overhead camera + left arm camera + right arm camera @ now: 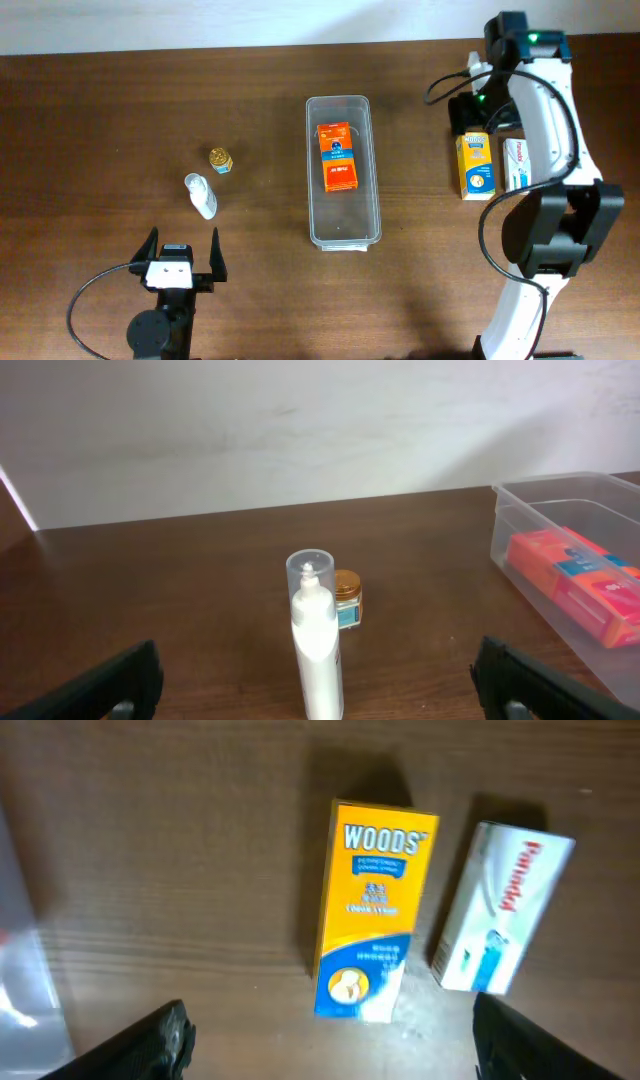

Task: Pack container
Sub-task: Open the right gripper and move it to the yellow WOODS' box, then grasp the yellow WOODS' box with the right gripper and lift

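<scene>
The clear plastic container (343, 232) lies lengthwise mid-table, with an orange box (338, 156) in its far half. In the left wrist view its far corner (515, 495) and the orange box (578, 578) show at the right. My left gripper (182, 255) is open, low at the front left; a white bottle (317, 640) stands straight ahead of it on the table. My right gripper (478, 112) hovers open over the far end of a yellow box (372, 910), nothing between its fingers (160, 1040). A white box (503, 907) lies beside the yellow one.
A small gold-lidded jar (220, 160) stands just behind the white bottle (201, 195). The yellow box (476, 166) and white box (518, 165) lie side by side right of the container. The right arm's base (459, 358) stands at the right front.
</scene>
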Robot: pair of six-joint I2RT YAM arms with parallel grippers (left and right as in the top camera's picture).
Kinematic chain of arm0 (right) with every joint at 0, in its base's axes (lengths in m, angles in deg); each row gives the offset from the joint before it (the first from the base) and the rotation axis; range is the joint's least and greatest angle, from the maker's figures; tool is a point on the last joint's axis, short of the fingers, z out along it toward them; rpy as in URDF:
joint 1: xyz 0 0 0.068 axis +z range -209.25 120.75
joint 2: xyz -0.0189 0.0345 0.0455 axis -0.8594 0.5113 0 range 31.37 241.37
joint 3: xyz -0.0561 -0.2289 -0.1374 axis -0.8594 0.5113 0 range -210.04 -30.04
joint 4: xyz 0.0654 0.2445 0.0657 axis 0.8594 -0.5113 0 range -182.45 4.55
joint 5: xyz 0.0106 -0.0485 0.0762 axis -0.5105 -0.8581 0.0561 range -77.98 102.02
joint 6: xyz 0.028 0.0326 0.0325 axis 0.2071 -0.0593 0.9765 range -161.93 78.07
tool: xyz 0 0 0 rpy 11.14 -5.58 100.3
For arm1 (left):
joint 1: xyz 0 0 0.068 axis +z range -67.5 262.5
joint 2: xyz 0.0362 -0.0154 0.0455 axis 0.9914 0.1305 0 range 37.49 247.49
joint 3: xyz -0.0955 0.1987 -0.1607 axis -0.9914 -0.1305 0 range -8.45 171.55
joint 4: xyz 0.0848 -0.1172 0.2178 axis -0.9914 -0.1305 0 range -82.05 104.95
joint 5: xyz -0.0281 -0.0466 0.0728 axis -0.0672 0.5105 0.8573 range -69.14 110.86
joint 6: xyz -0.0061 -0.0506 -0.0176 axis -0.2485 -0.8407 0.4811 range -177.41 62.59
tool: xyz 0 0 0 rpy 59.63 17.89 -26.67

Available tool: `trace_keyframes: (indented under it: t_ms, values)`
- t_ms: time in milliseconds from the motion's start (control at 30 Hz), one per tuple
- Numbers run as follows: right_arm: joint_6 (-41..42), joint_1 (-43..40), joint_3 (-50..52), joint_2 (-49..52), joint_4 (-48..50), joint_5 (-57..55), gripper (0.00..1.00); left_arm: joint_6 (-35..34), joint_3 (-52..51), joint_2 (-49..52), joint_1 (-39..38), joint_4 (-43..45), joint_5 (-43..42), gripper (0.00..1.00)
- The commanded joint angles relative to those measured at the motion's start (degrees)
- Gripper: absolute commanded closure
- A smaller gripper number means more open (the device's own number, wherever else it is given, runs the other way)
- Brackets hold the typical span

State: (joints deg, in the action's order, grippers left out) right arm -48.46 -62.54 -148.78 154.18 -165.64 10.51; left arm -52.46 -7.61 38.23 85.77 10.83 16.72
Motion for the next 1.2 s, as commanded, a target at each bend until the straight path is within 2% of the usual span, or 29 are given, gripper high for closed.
trace_keyframes:
  t_ms: [0, 567, 1167]
  values:
    - [-2.93, -0.94, 4.37, 0.26, 2.19, 0.66, 0.18, 0.55, -0.33, -0.35, 0.26, -0.04, -0.79, 0.0]
    - [-2.91, -3.13, 17.18, 0.37, 12.39, 1.11, 0.17, 0.55, -0.33, -0.35, 0.26, -0.04, -0.79, 0.01]
    - [-3.58, -4.68, 21.7, 0.44, 18.29, 0.9, 0.14, 0.55, -0.33, -0.35, 0.26, -0.04, -0.79, 0.01]
